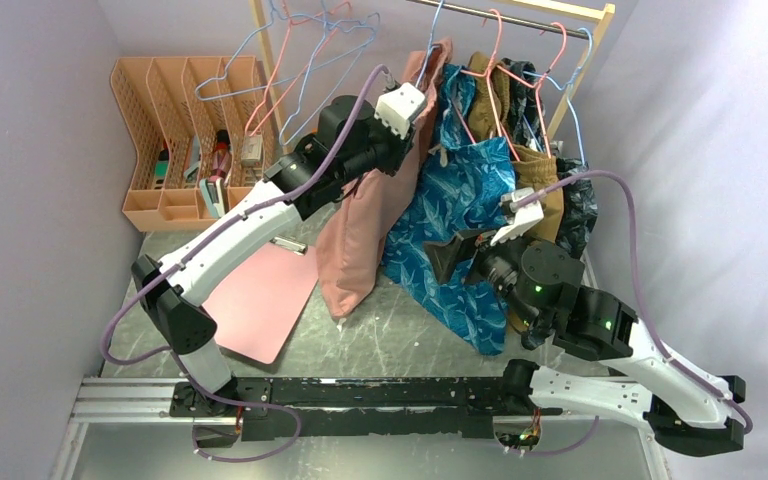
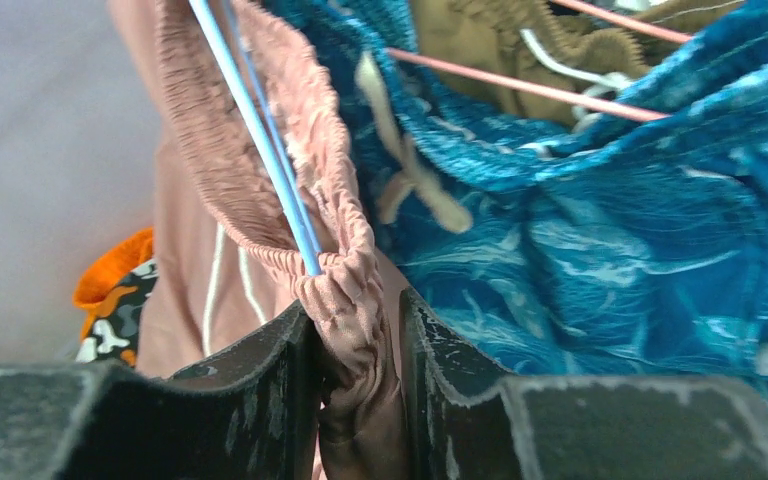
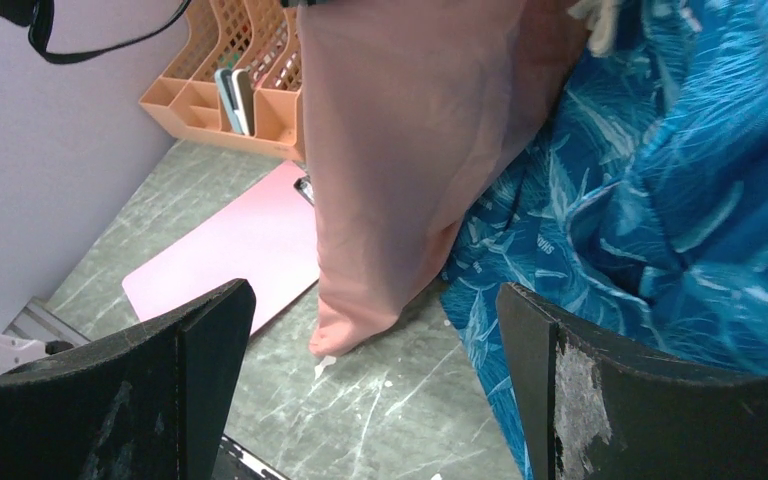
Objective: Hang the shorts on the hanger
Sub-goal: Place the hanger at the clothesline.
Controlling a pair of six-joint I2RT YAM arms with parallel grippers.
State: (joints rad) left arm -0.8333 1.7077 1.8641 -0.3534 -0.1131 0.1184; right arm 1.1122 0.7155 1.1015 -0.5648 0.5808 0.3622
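Two pincers to report, nearest first. Your right pincer [image 1: 447, 256] hovers high over the right half of the table [image 1: 380, 345]. Its jaws are spread wide and hold nothing, and it faces left toward the blue patterned garment [image 1: 455, 215] without touching it. Through its wrist camera you see the lower part of the shorts [image 3: 400, 150] between the black fingers [image 3: 200, 370]. Their lowest corner reaches down to the table, just beside the blue cloth. Left of that hem, a flat pink board [image 1: 260, 300] lies on the table's left half, its far right corner passing behind the shorts.

Farther back, your left pincer [image 2: 355, 305] is up at the waistband. A bunched fold of the gathered elastic sits between the two fingers and touches both. The pincer is grasping the shorts there, though the jaws are not pressed tight together. The light-blue wire of the hanger [image 2: 260, 140] runs down inside the waistband and disappears into the fold right above the fingertips. The shorts hang full length from that hanger, pressed against the blue garment on their right.

At the far edge, the rail [image 1: 505, 18] also carries a brown garment [image 1: 540, 185] and pink wire hangers [image 1: 500, 80]. An orange file organiser [image 1: 185, 130] stands in the table's far left corner.
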